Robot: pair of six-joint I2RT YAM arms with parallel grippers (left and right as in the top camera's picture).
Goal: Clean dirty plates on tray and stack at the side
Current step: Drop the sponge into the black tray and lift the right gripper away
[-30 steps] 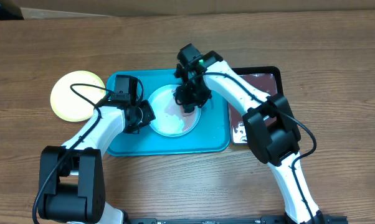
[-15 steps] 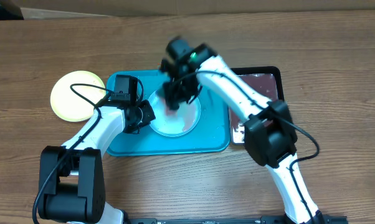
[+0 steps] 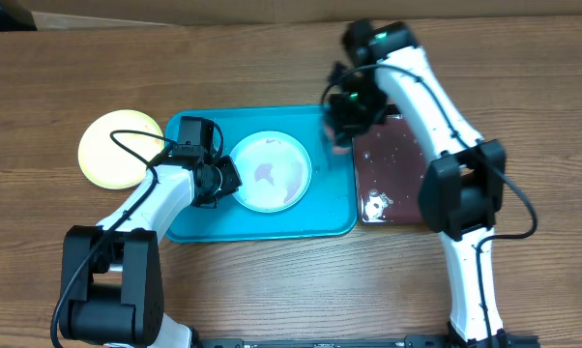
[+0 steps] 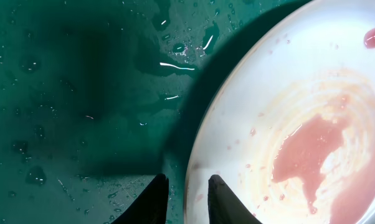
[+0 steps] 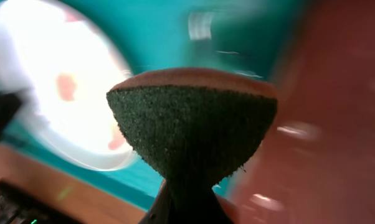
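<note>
Wooden bench (image 3: 523, 87): one plate aside, one mid-wash.
Your yellow-green plastic plate (image 3: 120, 148) rests left of the turquoise plastic tray (image 3: 189, 227). On it, your left pincer (image 4: 187, 186), slightly parted, straddles the rim of the smeared white round plate (image 3: 272, 172), likely steadying it. Your right pincer (image 3: 346, 124) clamps a green scouring sponge (image 5: 190, 118) by the maroon water tray (image 3: 407, 193), probably for rinsing. No legible writing.

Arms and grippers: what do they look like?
Matching left arm and right arm: white links, black joint housings, loose thin black cables. The left gripper and right gripper are black, with slim dark fingers. Green lights glow near the right wrist.
</note>
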